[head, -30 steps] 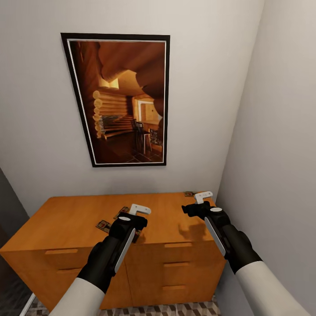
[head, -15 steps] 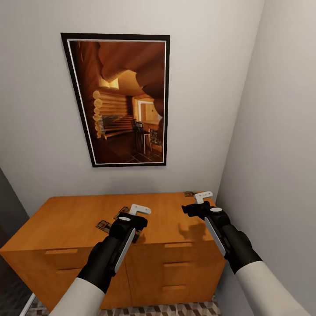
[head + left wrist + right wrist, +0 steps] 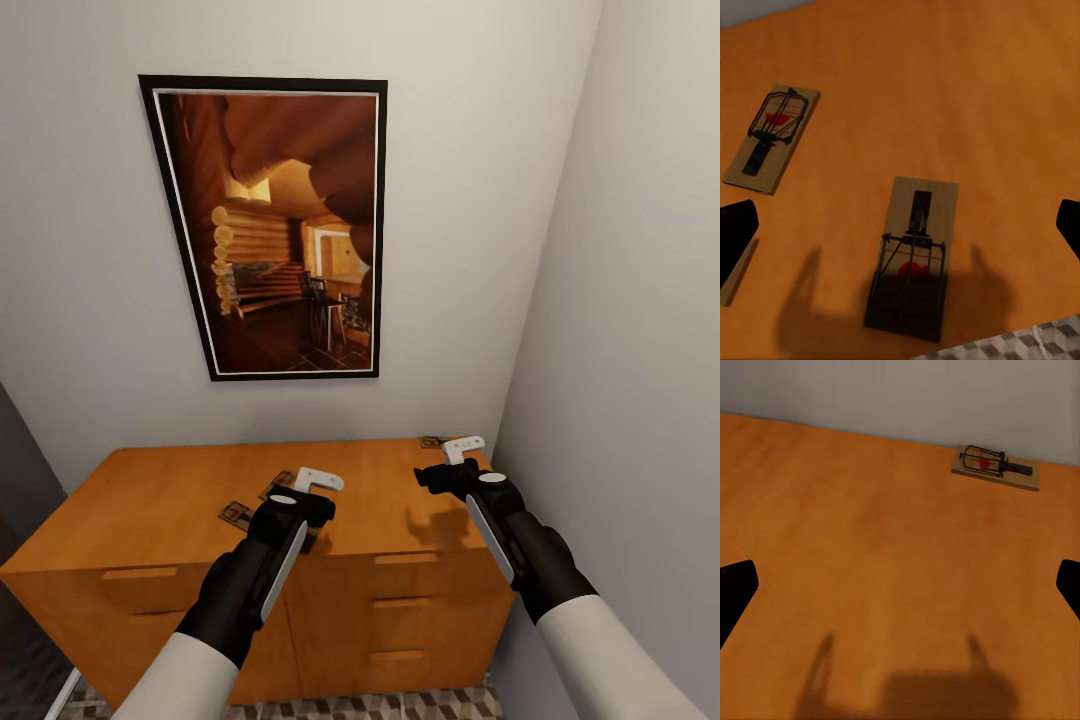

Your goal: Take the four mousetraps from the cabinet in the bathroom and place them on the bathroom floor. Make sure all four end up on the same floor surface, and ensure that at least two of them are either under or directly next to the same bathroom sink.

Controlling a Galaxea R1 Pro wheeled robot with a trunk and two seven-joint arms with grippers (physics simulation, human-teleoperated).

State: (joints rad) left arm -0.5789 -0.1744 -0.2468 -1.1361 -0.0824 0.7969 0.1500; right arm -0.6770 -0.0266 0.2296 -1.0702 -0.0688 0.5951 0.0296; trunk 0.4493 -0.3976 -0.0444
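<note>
We find no text, label, brand, number or sign that can be read anywhere here. The large black-framed picture of a log-cabin interior [image 3: 272, 228] on the far white wall carries no caption or lettering that we can make out. The small flat wooden mousetraps [image 3: 913, 256] lying on the orange-brown wooden cabinet [image 3: 180, 500] bear only a plain red mark, with no print on their boards. The cabinet's drawer fronts [image 3: 420, 600] show slim bar handles and no lettering. The black fingers of the left gripper [image 3: 318, 480] and the right gripper [image 3: 463, 449] carry no markings that we can read.
</note>
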